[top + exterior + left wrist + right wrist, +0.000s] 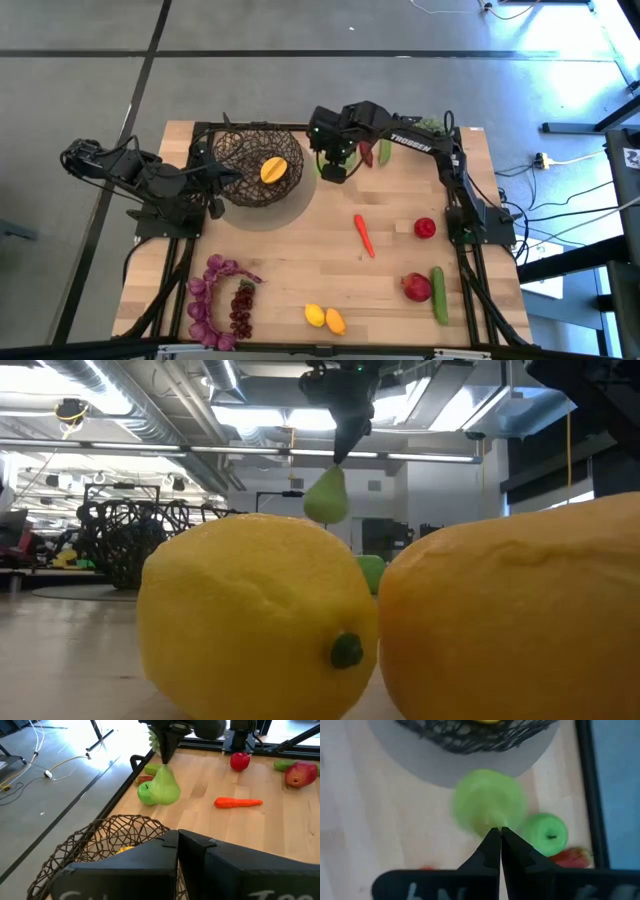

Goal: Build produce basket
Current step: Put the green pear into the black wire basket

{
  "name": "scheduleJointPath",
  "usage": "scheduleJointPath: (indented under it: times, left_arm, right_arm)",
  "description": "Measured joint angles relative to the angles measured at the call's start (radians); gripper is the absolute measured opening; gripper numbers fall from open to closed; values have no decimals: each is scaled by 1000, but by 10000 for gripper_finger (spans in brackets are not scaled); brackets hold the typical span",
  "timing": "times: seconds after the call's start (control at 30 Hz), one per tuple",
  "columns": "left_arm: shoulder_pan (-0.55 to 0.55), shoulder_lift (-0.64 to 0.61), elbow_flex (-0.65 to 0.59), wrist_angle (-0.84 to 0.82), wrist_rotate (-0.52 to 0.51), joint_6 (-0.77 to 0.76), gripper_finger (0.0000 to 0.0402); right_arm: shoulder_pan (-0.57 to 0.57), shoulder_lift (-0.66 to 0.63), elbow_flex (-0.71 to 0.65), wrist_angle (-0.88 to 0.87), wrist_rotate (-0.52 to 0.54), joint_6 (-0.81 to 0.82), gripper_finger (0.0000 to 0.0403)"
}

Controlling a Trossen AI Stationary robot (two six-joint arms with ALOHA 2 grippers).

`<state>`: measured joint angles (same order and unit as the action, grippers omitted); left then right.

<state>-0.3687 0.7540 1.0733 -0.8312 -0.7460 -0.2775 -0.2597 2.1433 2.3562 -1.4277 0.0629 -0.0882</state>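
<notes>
The dark wire basket [250, 165] stands on a grey round mat at the table's far left, with a yellow-orange fruit [273, 170] inside. My right gripper [335, 165] is just right of the basket, above the table, shut on a pale-green pear-shaped fruit [164, 787]. A green apple [547, 834] rests on the table below it. My left gripper [222, 182] is shut above the basket's left rim [107, 827]. Carrot [363, 235], lemons [324, 318], grapes [215, 300], cucumber [438, 295] and red fruits [420, 260] lie on the near half. My left gripper is shut above the basket's left rim [161, 836], coming level from the table's left. The fingers are well clear of the basket, with no wire between them. The basket stands on its mat. My right gripper pinches the pear-shaped fruit's narrow top end [490, 822] between its two fingertips, from above, pointing down. The fruit hangs upright below the fingers [326, 497], lifted clear of the table.
A red pepper [367, 152] and a green pepper [385, 152] lie at the far edge behind the right gripper, with a bushy green clump [430, 125] further right. The black frame rail [260, 125] runs along the far edge.
</notes>
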Motion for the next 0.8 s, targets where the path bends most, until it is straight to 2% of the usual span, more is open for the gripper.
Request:
scheduleJointPath:
  times: [0.3, 0.6, 0.7, 0.8]
  left_arm:
    - [0, 0, 0, -17, -33, 0, 0]
    - [0, 0, 0, -26, -88, 0, 0]
    - [0, 0, 0, -28, -88, 0, 0]
    - [0, 0, 0, -30, -88, -1, 0]
  right_arm:
    - [-37, -19, 0, 141, -11, -25, 0]
    - [-43, -24, 0, 350, -105, -51, 0]
    - [-43, -24, 0, 423, -184, -48, 0]
    - [-36, -23, 0, 478, -218, -47, 0]
